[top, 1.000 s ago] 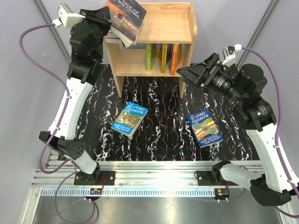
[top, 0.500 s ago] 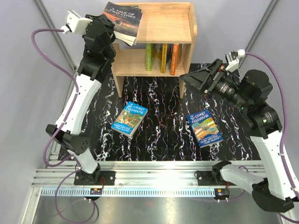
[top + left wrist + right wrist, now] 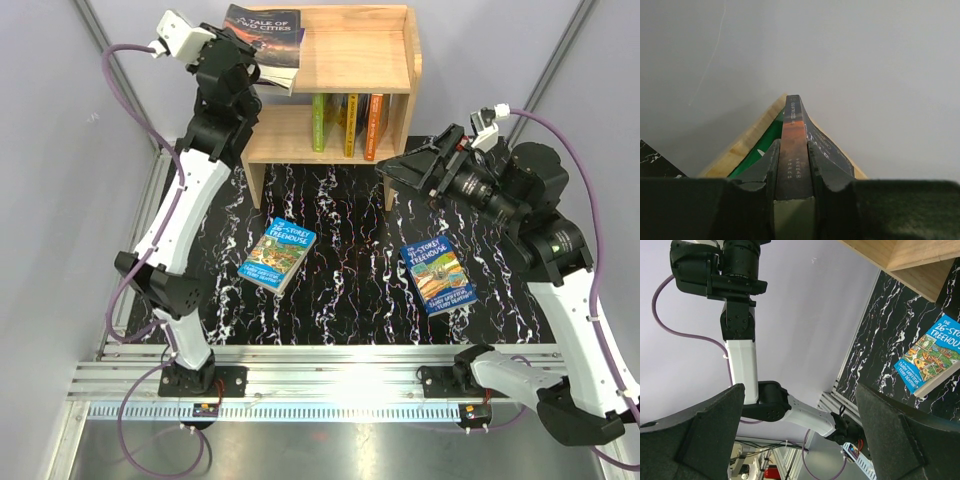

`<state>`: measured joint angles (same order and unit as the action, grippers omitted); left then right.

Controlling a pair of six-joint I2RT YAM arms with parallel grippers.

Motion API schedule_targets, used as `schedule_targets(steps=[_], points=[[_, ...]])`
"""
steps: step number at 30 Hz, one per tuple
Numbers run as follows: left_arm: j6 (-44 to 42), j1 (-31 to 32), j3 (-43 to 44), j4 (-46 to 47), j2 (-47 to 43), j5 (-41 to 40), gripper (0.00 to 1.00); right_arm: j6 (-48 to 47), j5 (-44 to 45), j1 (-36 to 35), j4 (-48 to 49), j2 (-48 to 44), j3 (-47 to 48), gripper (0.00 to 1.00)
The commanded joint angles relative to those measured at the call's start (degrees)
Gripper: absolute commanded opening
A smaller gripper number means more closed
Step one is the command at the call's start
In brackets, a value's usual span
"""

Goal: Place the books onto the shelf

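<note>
The fingers (image 3: pixel 760 167) of our left gripper (image 3: pixel 794 152) are pinched close on the spine of the dark "A Tale of Two Cities" (image 3: pixel 265 25). Our right gripper (image 3: pixel 400 168) hangs wide open and empty beside the shelf (image 3: pixel 370 55). In the last second the left arm has lowered that book onto the top board's far left corner, so we judge release near. The lower tier holds three upright books (image 3: pixel 348 124). Two blue Treehouse books lie on the mat (image 3: pixel 340 290), one (image 3: pixel 279 254) left of centre, one (image 3: pixel 438 275) towards its right edge.
</note>
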<state>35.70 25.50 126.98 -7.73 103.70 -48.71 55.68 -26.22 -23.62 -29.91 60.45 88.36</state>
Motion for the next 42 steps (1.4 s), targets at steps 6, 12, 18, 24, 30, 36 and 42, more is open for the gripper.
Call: schedule_targets(steps=[6, 12, 18, 24, 30, 36, 42], points=[[1.3, -2.0, 4.2, -5.4, 2.1, 5.5, 0.45, -1.5, -1.0, 0.2, 0.1, -0.8, -1.3, 1.00], [0.5, -2.2, 0.7, -11.7, -1.8, 1.0, 0.75, -1.4, -1.3, 0.2, 0.8, -1.3, -3.5, 1.00], [2.0, -4.8, -8.7, -11.8, -8.2, 1.3, 0.95, -1.0, -2.8, 0.2, 2.5, 0.2, -3.9, 1.00], [3.1, -10.2, -15.2, -12.2, -14.5, 4.7, 0.99, -1.1, -3.9, 0.3, 3.2, 1.0, -4.7, 1.00], [-0.7, -12.4, -29.5, -10.9, -26.4, 7.7, 0.99, -3.4, -3.5, 0.2, 1.3, 0.8, -6.1, 1.00], [-3.5, -14.5, -53.2, -7.2, -39.9, 22.8, 0.99, -3.5, -5.4, 0.2, 1.1, 2.8, -14.1, 1.00], [-4.1, -17.9, -68.6, -5.4, -39.3, 50.0, 0.99, 0.6, -8.0, 0.3, 3.8, 11.5, -23.1, 1.00]])
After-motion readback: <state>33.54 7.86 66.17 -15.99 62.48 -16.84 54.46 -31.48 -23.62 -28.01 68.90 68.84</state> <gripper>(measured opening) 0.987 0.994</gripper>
